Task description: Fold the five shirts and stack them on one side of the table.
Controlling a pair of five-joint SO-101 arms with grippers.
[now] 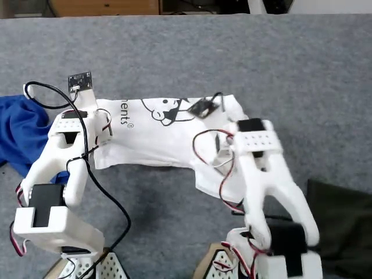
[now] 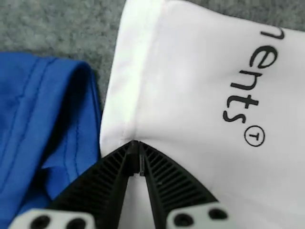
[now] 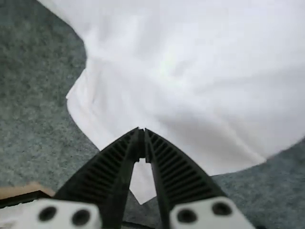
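Observation:
A white shirt with black print lies half folded across the middle of the grey table. My left gripper sits at the shirt's left edge. In the left wrist view its black fingers meet tip to tip on the white shirt's hem, so my left gripper is shut on the cloth. My right gripper is over the shirt's right part. In the right wrist view my right gripper is shut on a fold of the white shirt.
A crumpled blue shirt lies at the table's left edge, just beside the white hem. A dark shirt lies at the near right. The far half of the table is bare grey felt.

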